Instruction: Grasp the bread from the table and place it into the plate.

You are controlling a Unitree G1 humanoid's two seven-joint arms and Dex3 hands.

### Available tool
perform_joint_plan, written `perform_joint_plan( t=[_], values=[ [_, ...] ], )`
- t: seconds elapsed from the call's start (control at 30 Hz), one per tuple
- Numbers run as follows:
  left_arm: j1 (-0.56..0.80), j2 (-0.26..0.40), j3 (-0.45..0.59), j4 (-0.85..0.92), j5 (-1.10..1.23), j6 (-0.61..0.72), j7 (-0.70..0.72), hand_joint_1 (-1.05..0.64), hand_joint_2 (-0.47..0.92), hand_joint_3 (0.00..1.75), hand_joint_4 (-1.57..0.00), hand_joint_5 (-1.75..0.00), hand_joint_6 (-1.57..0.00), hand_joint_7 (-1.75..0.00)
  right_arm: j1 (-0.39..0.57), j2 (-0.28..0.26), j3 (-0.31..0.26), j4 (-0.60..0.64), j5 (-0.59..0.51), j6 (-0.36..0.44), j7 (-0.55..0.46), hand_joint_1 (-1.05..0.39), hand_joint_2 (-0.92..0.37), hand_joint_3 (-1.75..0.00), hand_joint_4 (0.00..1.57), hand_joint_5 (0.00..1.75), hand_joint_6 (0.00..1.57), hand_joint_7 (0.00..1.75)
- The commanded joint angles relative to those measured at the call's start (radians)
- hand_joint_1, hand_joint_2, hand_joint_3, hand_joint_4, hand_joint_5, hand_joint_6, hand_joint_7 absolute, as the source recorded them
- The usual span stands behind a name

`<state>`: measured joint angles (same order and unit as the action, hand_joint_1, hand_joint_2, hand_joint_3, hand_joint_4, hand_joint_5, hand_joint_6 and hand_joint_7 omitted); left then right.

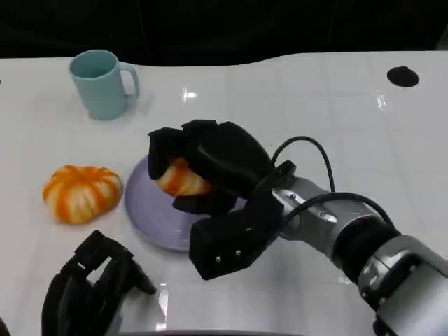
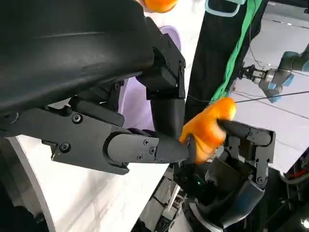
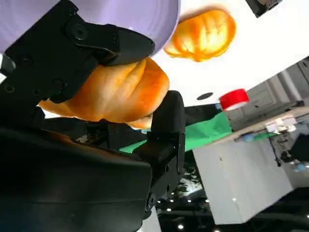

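Head view: right hand (image 1: 210, 168) clasped around a golden bread roll (image 1: 180, 179), held over the far central part of the lilac plate (image 1: 143, 210). Fingers wrapped over top and underside of the roll, evidently to keep it secure during carriage. Roll does not rest on the plate surface but hangs above it. Second orange-striped bread (image 1: 82, 192) lying on the white table (image 1: 315, 105), just left of the plate and apart from it. Teal mug (image 1: 102, 84) upright, well behind, clear of the work. Left hand (image 1: 91, 287) low at the near edge, holding nothing; fingers part curled, nearly closed.

Left wrist view: left hand fingers (image 2: 145, 147) reaching forward with nothing between them. Beyond, right hand (image 2: 231, 159) seen gripping the roll (image 2: 207, 128); plate (image 2: 133, 104) partly visible behind.

Right wrist view: roll (image 3: 111, 92) pinned between fingers (image 3: 96, 46) on one side and thumb (image 3: 166, 125) on the other, plate (image 3: 120, 14) immediately behind it, striped bread (image 3: 203, 34) further off.

Judgement: placement stage reached; release outstanding. Risk noted: roll near plate rim, could tip off on release.
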<state>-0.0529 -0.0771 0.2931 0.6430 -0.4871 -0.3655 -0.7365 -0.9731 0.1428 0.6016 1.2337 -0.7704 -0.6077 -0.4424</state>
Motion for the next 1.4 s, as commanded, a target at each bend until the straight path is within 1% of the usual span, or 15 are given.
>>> perform_joint_plan(
  t=[0.03, 0.07, 0.1, 0.13, 0.17, 0.27, 0.33, 0.37, 0.47, 0.57, 0.9, 1.07, 1.17, 1.3, 1.4],
  values=[
    [0.016, 0.008, 0.000, -0.015, 0.000, 0.000, 0.006, -0.59, 0.92, 0.24, -0.61, -1.75, -0.52, -1.50, -0.018, 0.005, 0.020, 0.014, -0.013, 0.026, -0.023, -0.14, -0.46, -1.11, 0.85, 1.75, 0.70, 1.63],
    [0.015, 0.007, 0.001, -0.013, -0.002, -0.001, 0.005, -0.59, 0.92, 0.23, -0.61, -1.75, -0.51, -1.50, -0.018, 0.005, 0.024, 0.015, -0.014, 0.029, -0.025, -0.14, -0.48, -1.08, 0.83, 1.75, 0.72, 1.54],
    [0.015, 0.005, 0.003, -0.013, -0.005, -0.001, 0.004, -0.59, 0.92, 0.23, -0.61, -1.75, -0.51, -1.50, -0.019, 0.006, 0.027, 0.016, -0.014, 0.033, -0.023, -0.15, -0.49, -1.07, 0.81, 1.74, 0.75, 1.40],
    [0.014, 0.004, 0.003, -0.012, -0.006, -0.001, 0.004, -0.58, 0.92, 0.23, -0.61, -1.75, -0.51, -1.50, -0.020, 0.006, 0.032, 0.016, -0.014, 0.036, -0.021, -0.17, -0.53, -0.97, 0.80, 1.62, 0.77, 1.16],
    [0.012, 0.005, 0.004, -0.009, -0.006, -0.003, 0.002, -0.57, 0.92, 0.24, -0.62, -1.75, -0.52, -1.50, -0.023, 0.005, 0.033, 0.015, -0.008, 0.040, -0.001, -0.20, -0.62, -0.78, 0.79, 1.45, 0.81, 0.88],
    [0.010, 0.006, 0.006, -0.005, -0.007, -0.006, -0.002, -0.57, 0.92, 0.25, -0.61, -1.75, -0.51, -1.50, -0.037, 0.001, 0.044, 0.007, -0.009, 0.068, 0.063, -0.35, -0.86, -0.27, 0.57, 0.83, 0.68, 0.26],
    [0.009, 0.006, 0.008, -0.005, -0.010, -0.001, -0.003, -0.57, 0.92, 0.25, -0.62, -1.75, -0.51, -1.50, -0.043, -0.002, 0.053, -0.001, -0.016, 0.080, 0.090, -0.43, -0.90, -0.21, 0.47, 0.63, 0.60, 0.11],
    [0.009, 0.005, 0.008, -0.005, -0.011, -0.002, -0.006, -0.57, 0.92, 0.25, -0.61, -1.75, -0.51, -1.50, -0.044, -0.003, 0.053, -0.006, -0.013, 0.083, 0.109, -0.53, -0.91, -0.24, 0.36, 0.51, 0.51, 0.05],
    [0.010, 0.005, 0.007, -0.009, -0.011, 0.001, -0.005, -0.56, 0.92, 0.26, -0.61, -1.75, -0.51, -1.49, -0.044, -0.008, 0.049, -0.017, 0.000, 0.081, 0.156, -0.66, -0.92, -0.31, 0.22, 0.30, 0.35, 0.01],
    [0.011, 0.004, 0.007, -0.014, -0.011, 0.009, 0.001, -0.56, 0.92, 0.25, -0.61, -1.75, -0.52, -1.48, -0.040, -0.014, 0.050, -0.028, -0.001, 0.076, 0.165, -0.75, -0.92, -0.37, 0.13, 0.23, 0.29, 0.00],
    [0.004, 0.007, 0.008, -0.002, -0.009, 0.001, -0.005, -0.57, 0.92, 0.23, -0.61, -1.75, -0.54, -1.45, -0.033, -0.028, 0.045, -0.055, 0.005, 0.071, 0.178, -0.81, -0.92, -0.43, 0.07, 0.20, 0.26, 0.00],
    [0.009, 0.002, 0.006, -0.012, -0.008, 0.005, 0.004, -0.57, 0.92, 0.24, -0.61, -1.75, -0.54, -1.44, -0.023, -0.056, 0.037, -0.084, 0.014, 0.052, 0.182, -0.82, -0.92, -0.46, 0.08, 0.20, 0.24, 0.00],
    [0.004, -0.002, 0.010, -0.005, -0.017, 0.006, -0.003, -0.56, 0.92, 0.24, -0.61, -1.75, -0.54, -1.44, 0.000, -0.088, 0.015, -0.115, 0.039, 0.020, 0.199, -0.82, -0.92, -0.47, 0.09, 0.20, 0.23, 0.00],
    [-0.002, 0.001, 0.010, -0.001, -0.014, 0.008, -0.003, -0.55, 0.92, 0.24, -0.61, -1.75, -0.54, -1.43, 0.054, -0.136, -0.030, -0.161, 0.101, -0.057, 0.226, -0.80, -0.92, -0.47, 0.11, 0.22, 0.23, 0.00],
    [-0.008, 0.004, 0.008, 0.010, -0.009, -0.004, -0.006, -0.56, 0.92, 0.25, -0.61, -1.75, -0.54, -1.44, 0.113, -0.160, -0.084, -0.188, 0.195, -0.131, 0.301, -0.79, -0.92, -0.46, 0.11, 0.23, 0.21, 0.00]
  ],
)
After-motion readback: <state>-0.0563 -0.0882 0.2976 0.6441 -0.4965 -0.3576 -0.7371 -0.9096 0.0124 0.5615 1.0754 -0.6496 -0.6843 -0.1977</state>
